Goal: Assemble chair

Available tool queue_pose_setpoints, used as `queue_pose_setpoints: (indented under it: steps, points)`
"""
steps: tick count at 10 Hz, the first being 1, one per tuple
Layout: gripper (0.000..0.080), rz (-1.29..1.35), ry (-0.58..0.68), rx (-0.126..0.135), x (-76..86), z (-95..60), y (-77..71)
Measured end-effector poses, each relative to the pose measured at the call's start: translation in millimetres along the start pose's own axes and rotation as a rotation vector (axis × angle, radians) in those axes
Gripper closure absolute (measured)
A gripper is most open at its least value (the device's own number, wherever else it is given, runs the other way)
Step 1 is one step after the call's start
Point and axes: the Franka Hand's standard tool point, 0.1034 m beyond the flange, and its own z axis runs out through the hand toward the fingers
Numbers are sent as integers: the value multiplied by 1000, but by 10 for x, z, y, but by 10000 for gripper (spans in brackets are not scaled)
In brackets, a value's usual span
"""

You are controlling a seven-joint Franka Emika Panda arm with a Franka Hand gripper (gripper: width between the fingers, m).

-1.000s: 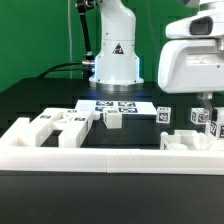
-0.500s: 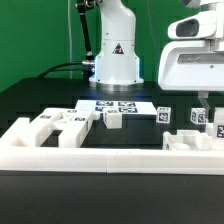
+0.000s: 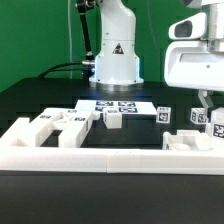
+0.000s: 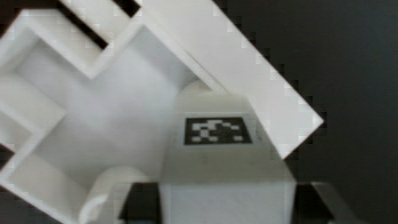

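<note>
My gripper (image 3: 206,106) hangs at the exterior view's right, shut on a chunky white chair piece (image 3: 205,119) with marker tags. In the wrist view the same piece (image 4: 222,165) fills the gap between my dark fingers (image 4: 153,200), tag facing the camera, with a larger notched white chair part (image 4: 80,90) below it. More chair pieces lie on the black table: a notched cluster (image 3: 58,124) at the left, a small block (image 3: 114,118) in the middle and a tagged block (image 3: 163,113) further right.
A long low white barrier wall (image 3: 100,156) runs along the table's near side. The marker board (image 3: 118,104) lies flat in front of the robot base (image 3: 116,60). Another white part (image 3: 186,141) sits just behind the wall under the gripper.
The gripper with its held piece has turned in place. The loose pieces have not moved.
</note>
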Motion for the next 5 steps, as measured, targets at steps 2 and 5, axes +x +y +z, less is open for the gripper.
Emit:
queue_pose_setpoints:
  steps: [2, 5]
  points:
    - [509, 213, -9, 3, -9, 1, 2]
    - [509, 455, -24, 4, -18, 2, 1]
